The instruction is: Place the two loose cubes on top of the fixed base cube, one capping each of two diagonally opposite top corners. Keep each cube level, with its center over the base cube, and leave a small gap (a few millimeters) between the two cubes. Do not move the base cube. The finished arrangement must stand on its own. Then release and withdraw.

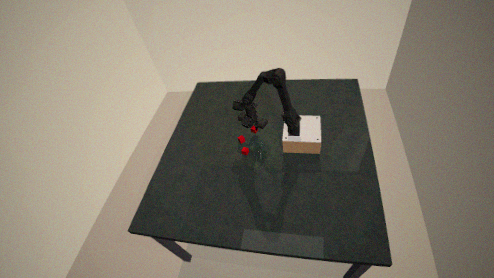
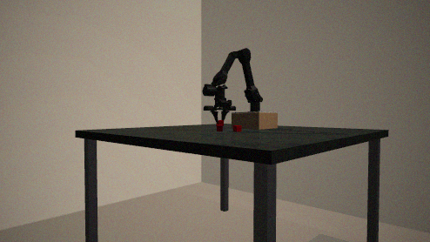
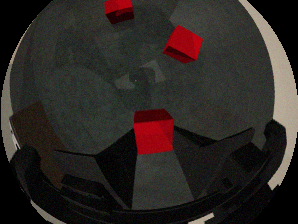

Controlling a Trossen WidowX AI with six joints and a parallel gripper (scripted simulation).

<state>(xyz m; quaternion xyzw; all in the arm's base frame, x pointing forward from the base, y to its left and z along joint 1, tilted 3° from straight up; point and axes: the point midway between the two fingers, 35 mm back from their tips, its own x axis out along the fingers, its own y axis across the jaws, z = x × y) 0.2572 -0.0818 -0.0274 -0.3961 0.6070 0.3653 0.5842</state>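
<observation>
Robot hand (image 3: 153,137) grips one of three small red cubes on a dark counter (image 1: 210,200).

The held cube (image 3: 152,131) is bright red, sharp-edged and square-faced, and sits between the two dark fingers in the wrist view, pinched at its sides. In the exterior view it is held a little above the counter surface under the downward-pointing hand (image 2: 219,118). The other two red cubes lie apart from the hand on the counter: one (image 3: 182,44) near, slightly turned, the other (image 3: 119,8) farther off. From above, all three cluster left of the tan mounting block (image 1: 301,136) that carries the black arm (image 1: 280,95).
</observation>
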